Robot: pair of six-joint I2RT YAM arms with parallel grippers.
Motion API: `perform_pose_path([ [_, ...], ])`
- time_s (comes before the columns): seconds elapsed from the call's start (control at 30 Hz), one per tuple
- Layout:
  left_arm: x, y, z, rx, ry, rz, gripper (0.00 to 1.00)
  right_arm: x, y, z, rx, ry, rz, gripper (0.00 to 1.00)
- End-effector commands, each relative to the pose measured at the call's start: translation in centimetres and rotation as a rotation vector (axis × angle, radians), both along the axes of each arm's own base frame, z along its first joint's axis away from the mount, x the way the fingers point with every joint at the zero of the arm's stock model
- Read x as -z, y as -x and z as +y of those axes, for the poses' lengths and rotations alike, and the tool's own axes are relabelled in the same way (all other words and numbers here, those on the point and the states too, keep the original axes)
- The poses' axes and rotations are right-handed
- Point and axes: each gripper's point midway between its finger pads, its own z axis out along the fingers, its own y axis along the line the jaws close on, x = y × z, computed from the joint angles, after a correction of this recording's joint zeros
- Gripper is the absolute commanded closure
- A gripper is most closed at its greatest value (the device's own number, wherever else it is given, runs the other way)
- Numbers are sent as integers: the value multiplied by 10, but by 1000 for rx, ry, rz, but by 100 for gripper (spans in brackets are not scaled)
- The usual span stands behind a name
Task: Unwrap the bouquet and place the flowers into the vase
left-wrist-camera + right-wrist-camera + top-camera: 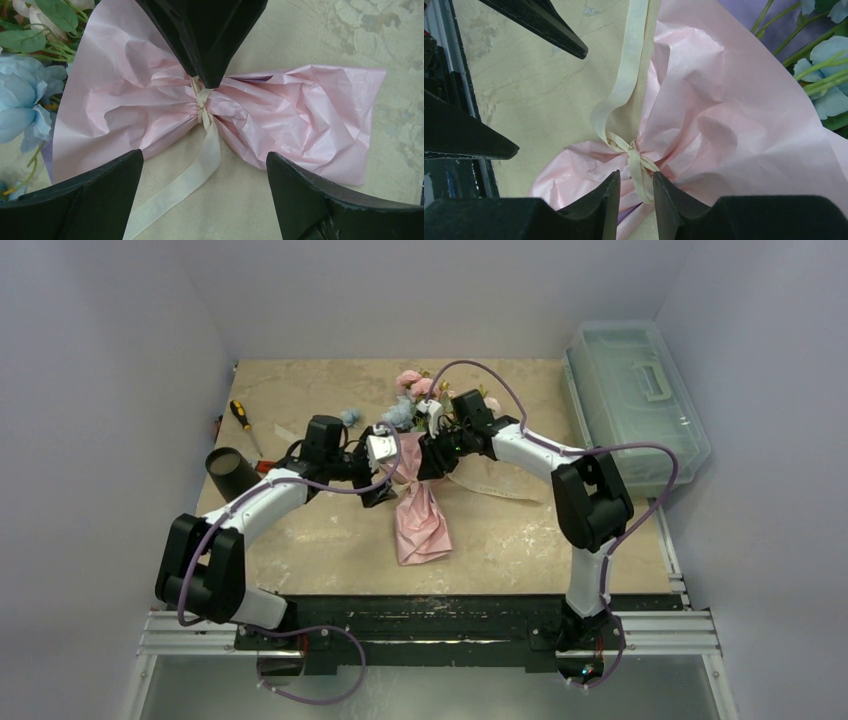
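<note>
Flowers (410, 381) in tied pink paper (421, 525) — vase (232, 476) well apart, leftward.

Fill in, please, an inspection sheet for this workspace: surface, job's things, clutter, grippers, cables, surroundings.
Surface: beige marbled table; no spills seen.
Job's things: bouquet lies mid-table, wrapped and tied by a cream ribbon; flowers inside it; dark vase at the left edge, no flowers in it.
Clutter: screwdriver behind the vase; clear lidded box at the right.
Grippers: left gripper open over the ribbon tail; right gripper narrowly parted around the ribbon beside the knot, grip uncertain.
Cables: purple cables loop loosely, one arcing near the flowers.
Surroundings: pale walls on three sides; nothing else seen.
</note>
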Motion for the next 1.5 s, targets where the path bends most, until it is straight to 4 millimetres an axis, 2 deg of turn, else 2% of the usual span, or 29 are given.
perform_pose_path([
  [0.0,-5,1,-8,128,-20,-83,5,-12,-10,11,-49,-34,-63,66],
  [0.2,2,0,-23,141,-16,-153,0,0,-4,10,-65,-17,-25,61],
  [0.47,16,-12,-32,118,-22,-226,0,-6,10,9,-97,-38,-9,61],
  [0.8,30,-14,-45,162,-42,-250,0,19,-3,3,-49,30,-13,62],
  [0.9,40,-13,-49,172,-72,-256,0,21,-2,2,-51,36,-20,68],
  [1.03,55,-18,-44,145,-131,-250,0,25,-4,1,-43,47,-26,86],
  [1.13,66,-12,-34,141,-179,-224,1,19,-6,1,-47,45,-44,98],
  [1.23,75,-5,-29,145,-203,-189,2,8,-6,-1,-56,34,-64,100],
  [1.37,81,-11,-27,108,-236,-130,4,-8,-5,-5,-79,2,-57,100],
  [1.47,92,-6,-22,119,-273,-74,5,-15,-8,-13,-82,-4,-63,100],
])
